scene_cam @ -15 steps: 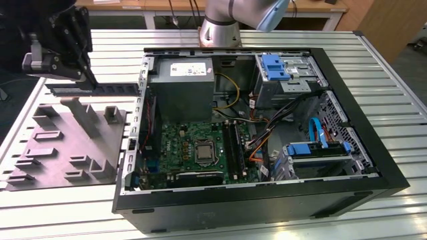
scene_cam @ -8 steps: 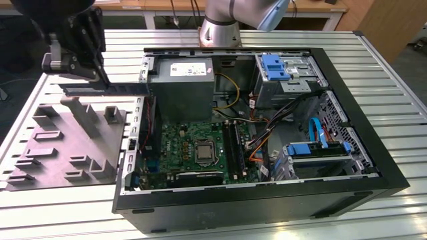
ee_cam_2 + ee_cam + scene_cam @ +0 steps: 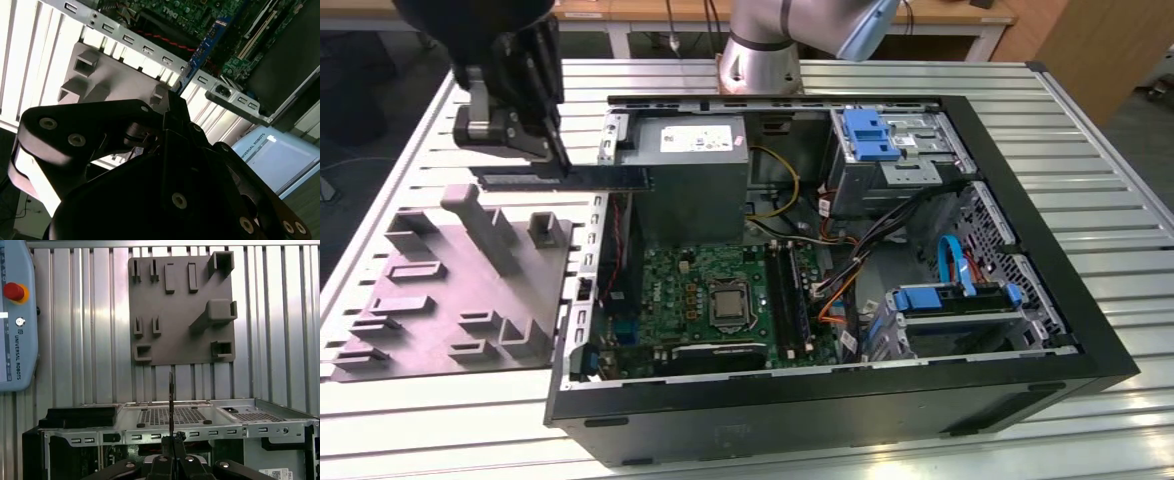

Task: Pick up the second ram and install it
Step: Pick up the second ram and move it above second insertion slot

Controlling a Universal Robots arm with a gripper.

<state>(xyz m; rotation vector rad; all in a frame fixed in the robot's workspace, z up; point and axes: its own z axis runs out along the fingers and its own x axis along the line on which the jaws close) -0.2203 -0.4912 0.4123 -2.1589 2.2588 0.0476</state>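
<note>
**Exterior view: second ram clamped beside the open case**

I see the second ram (image 3: 607, 178) held level in the air, the gripper (image 3: 550, 165) pinching it tight between its 2 fingers. It hangs above the grey holder plate (image 3: 467, 280), 1 end reaching toward the case (image 3: 854, 400) wall. The motherboard (image 3: 707, 290) lies inside the case, well apart from the ram. In the first wrist view the ram stands edge-on.

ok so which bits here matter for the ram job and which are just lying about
In the job:
- the second ram, held in the claw
- motherboard with its black slots

Lying about:
- grey fixture plate
- power supply
- blue drive caddy
</note>
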